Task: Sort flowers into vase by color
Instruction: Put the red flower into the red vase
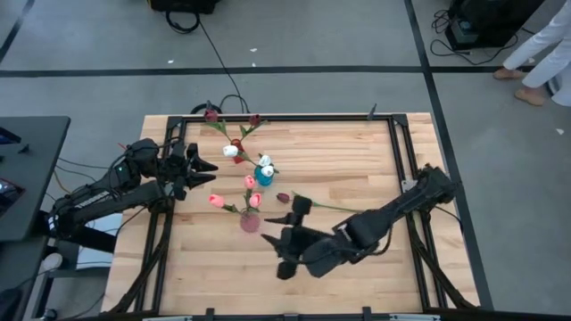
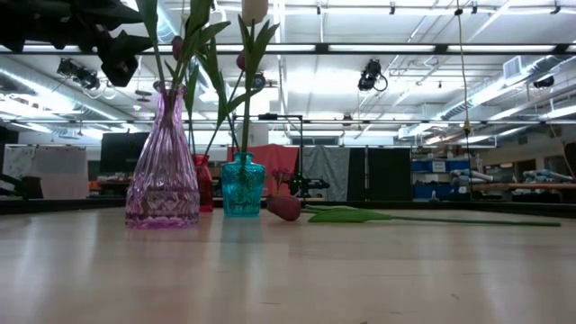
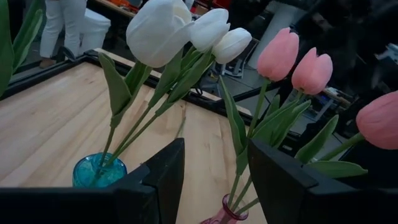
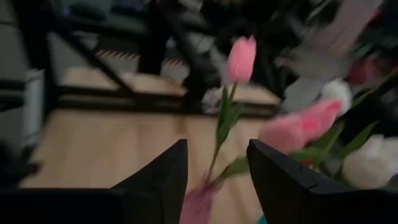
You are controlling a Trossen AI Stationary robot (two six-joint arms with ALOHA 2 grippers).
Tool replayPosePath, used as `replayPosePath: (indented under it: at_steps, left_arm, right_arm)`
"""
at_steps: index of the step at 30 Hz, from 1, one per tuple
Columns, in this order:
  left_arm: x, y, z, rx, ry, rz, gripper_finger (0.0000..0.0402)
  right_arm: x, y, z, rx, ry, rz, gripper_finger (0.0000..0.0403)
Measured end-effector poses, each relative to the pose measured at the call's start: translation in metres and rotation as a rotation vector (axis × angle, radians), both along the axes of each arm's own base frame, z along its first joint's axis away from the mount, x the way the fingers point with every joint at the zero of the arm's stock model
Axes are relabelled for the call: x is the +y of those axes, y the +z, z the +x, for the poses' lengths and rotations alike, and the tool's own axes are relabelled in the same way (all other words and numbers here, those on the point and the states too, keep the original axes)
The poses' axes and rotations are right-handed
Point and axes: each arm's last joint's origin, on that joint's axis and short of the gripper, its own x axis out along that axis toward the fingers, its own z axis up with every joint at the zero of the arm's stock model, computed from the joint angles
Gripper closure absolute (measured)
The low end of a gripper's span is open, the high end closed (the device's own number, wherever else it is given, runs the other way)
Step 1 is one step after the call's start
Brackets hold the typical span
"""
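While I look straight down from above, my right claw (image 1: 284, 242) sits just beside the pink vase (image 1: 251, 222), its fingers spread and gripping nothing. My left claw (image 1: 200, 168) waits on the far side of that vase, also spread and empty. The butcher-block table (image 1: 357, 160) is pale striped wood inside a black metal frame. Three pink tulips (image 1: 250, 182) fan out of the pink vase; white tulips (image 1: 265, 161) stand in the teal vase (image 1: 264, 175) just behind it; dark red tulips (image 1: 211, 114) rise from a red vase (image 1: 238, 160) farther back. One dark red tulip (image 1: 283, 197) lies flat on the wood near the pink vase, its thin stem running away toward my right arm.

From table height, the pink vase (image 2: 163, 166) is ribbed, faceted glass with a flared neck. The teal vase (image 2: 242, 185) next to it is squat and cut the same way, with the red vase (image 2: 202, 183) between and behind them. The loose tulip (image 2: 285, 207) rests on its side past the teal vase, with a broad flat leaf.

Through my left wrist, smooth white blooms (image 3: 159, 31) lean over the teal vase (image 3: 98, 171); pink buds (image 3: 278, 55) stand over the pink vase's rim (image 3: 222, 213).

Through my right wrist, my blunt fingers (image 4: 163, 180) stand apart in front of the pink vase (image 4: 198, 203), clear of its slim stem and pink bloom (image 4: 240, 58).
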Motion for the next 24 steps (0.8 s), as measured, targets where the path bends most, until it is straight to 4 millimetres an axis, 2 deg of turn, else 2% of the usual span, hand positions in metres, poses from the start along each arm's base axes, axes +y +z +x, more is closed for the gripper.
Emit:
replayPosePath:
  at_steps: [3,6,14,18,24]
  left_arm:
    - [0.000,0.000,0.000,-0.001,-0.002,0.019,0.0220]
    - [0.000,0.000,0.000,0.002,-0.002,0.021,0.0220]
    - [0.000,0.000,0.000,0.002,-0.003,0.022,0.0220]
    - [0.000,0.000,0.000,0.002,-0.004,0.022,0.0220]
    - [0.000,-0.001,0.000,0.008,-0.004,0.019,0.0220]
  right_arm:
    - [-0.001,-0.002,-0.012,0.102,0.060,0.092,0.0226]
    - [-0.010,-0.020,-0.020,0.287,0.032,0.182,0.0226]
    - [-0.055,-0.101,-0.027,0.587,-0.179,0.296,0.0230]
    - [-0.089,-0.137,-0.032,0.699,-0.276,0.330,0.0239]
    - [-0.132,-0.174,-0.039,0.841,-0.344,0.432,0.0253]
